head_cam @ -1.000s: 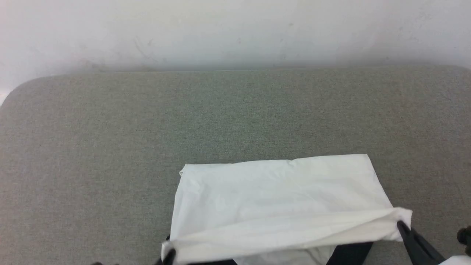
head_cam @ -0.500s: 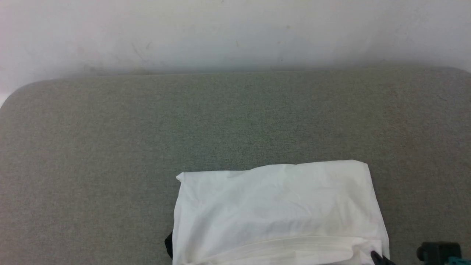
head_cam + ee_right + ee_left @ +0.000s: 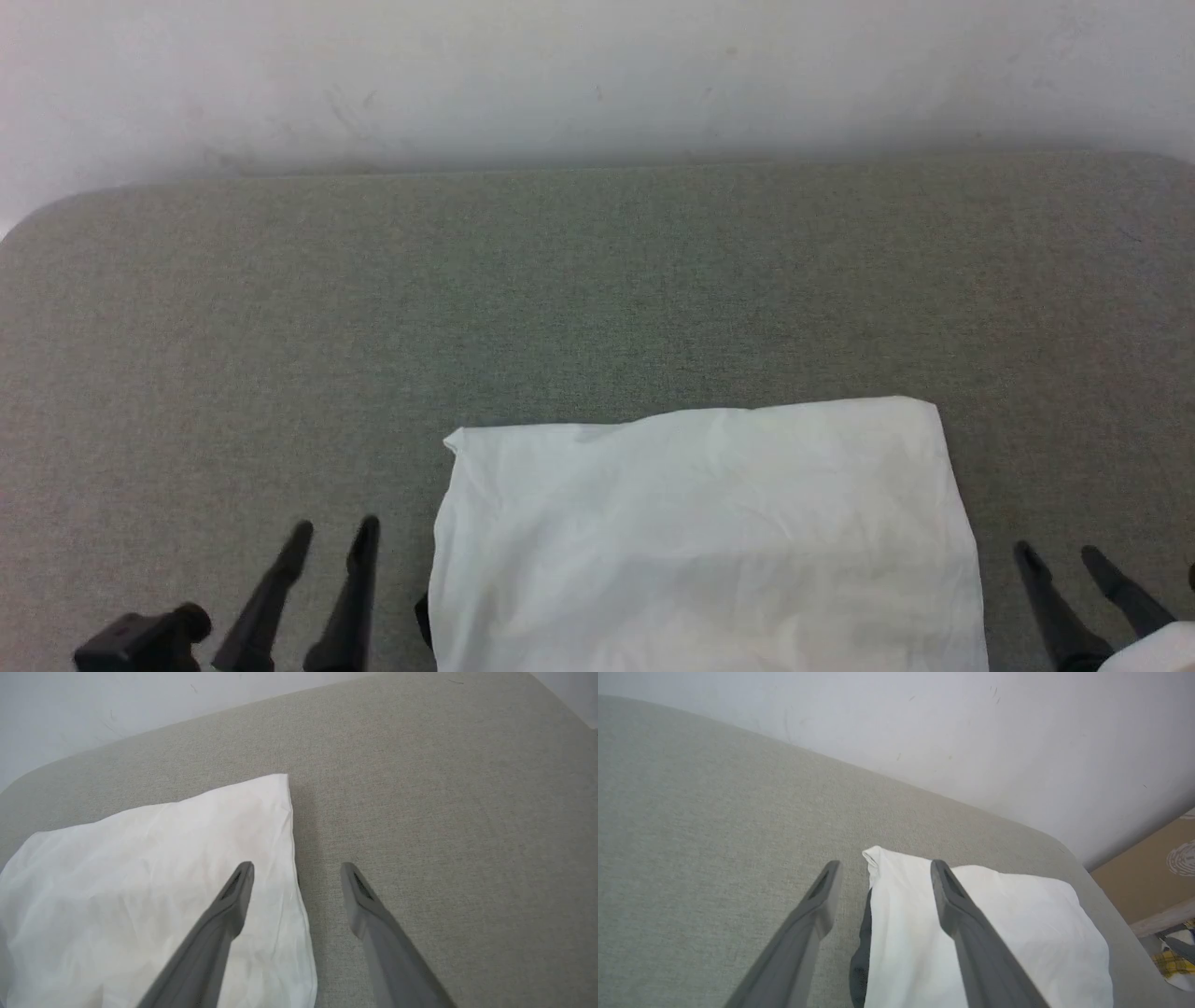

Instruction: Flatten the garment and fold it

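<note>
White garment point(image 3: 709, 541) folded, grey fabric surface point(image 3: 597, 299)

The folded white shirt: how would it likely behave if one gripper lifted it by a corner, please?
The folded white shirt would probably flop and unfold: its creased layers look thin and soft. It seems light, lying puffed rather than pressed flat. Pushed, it would likely bunch, since the grey woven surface looks grippy.
</note>
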Robot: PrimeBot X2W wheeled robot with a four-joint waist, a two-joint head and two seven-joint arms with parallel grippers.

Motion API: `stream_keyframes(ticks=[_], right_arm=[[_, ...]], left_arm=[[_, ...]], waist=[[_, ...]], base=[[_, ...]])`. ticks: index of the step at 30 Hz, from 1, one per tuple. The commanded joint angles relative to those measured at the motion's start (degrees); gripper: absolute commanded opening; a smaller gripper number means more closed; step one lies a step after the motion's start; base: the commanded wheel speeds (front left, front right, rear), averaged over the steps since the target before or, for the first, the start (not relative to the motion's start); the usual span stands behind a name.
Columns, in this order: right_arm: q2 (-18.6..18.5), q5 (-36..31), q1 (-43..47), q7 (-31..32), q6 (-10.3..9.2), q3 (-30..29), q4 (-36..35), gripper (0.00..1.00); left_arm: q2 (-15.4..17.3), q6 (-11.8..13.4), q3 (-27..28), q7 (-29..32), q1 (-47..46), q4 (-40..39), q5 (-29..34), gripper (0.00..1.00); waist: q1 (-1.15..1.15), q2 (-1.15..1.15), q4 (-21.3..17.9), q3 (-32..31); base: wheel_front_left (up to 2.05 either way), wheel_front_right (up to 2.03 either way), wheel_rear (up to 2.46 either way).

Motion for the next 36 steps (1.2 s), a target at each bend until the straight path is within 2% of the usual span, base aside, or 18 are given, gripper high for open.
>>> stream_keyframes(ticks=[1, 7, 15, 23, 24, 25, 26, 27, 31, 36], right_arm=[[0.19, -0.68, -1.20, -0.40, -0.05, -0.47, 0.09, 1.00], [0.33, -2.53, -5.20, 0.96, -0.05, -0.21, 4.62, 1.00], [-1.01, -4.47, -10.66, 2.55, -0.05, 3.45, 14.31, 1.00], [-2.58, -4.05, -13.36, 5.70, -0.05, 6.06, 21.67, 0.99], [-2.32, -3.51, -13.51, 6.11, -0.05, 6.01, 22.04, 0.53], [-2.06, -3.14, -13.63, 6.42, -0.05, 5.93, 22.27, 0.25], [-1.86, -2.92, -13.75, 6.60, -0.05, 5.94, 22.33, 0.04], [-1.65, -2.83, -13.90, 6.51, -0.05, 5.75, 22.26, 0.00], [-1.27, -3.78, -14.90, 4.87, -0.05, 4.22, 21.72, 0.00], [-1.54, -6.44, -17.13, 1.43, -0.05, -0.50, 21.26, 0.00]], left_arm=[[-0.23, 0.61, 0.80, -1.58, -1.64, -0.65, 1.28, 1.00], [-2.34, 2.56, 1.17, -7.31, -4.05, -1.23, 6.94, 1.00], [-2.80, 1.92, -1.15, -7.11, -7.11, 0.72, 8.93, 1.00], [-2.69, 1.51, -2.06, -6.15, -9.09, 1.36, 9.19, 1.00], [-2.72, 1.50, -2.18, -6.02, -9.20, 1.40, 9.17, 1.00], [-2.75, 1.50, -2.28, -5.90, -9.27, 1.45, 9.13, 1.00], [-2.77, 1.52, -2.36, -5.78, -9.29, 1.51, 9.06, 1.00], [-2.78, 1.55, -2.39, -5.69, -9.25, 1.55, 8.97, 1.00], [-2.70, 1.58, -2.35, -5.54, -8.72, 1.81, 8.51, 1.00], [-2.61, 1.62, -2.28, -5.56, -8.04, 2.00, 8.06, 1.00]], waist=[[0.00, 0.00, 0.46, 0.70], [0.00, 0.00, 1.27, 3.41], [0.00, 0.00, 3.72, 7.40], [0.00, 0.00, 5.47, 8.38], [0.00, 0.00, 5.59, 8.30], [0.00, 0.00, 5.65, 8.11], [0.00, 0.00, 5.64, 7.84], [0.00, 0.00, 5.58, 7.54], [0.00, 0.00, 4.92, 5.71], [0.00, 0.00, 3.91, 3.32]], base=[[0.00, 0.00, 0.00], [0.00, 0.00, 0.00], [0.00, 0.00, 0.00], [0.00, 0.00, 0.00], [0.00, 0.00, 0.00], [0.00, 0.00, 0.00], [0.00, 0.00, 0.00], [0.00, 0.00, 0.00], [0.00, 0.00, 0.00], [0.00, 0.00, 0.00]])
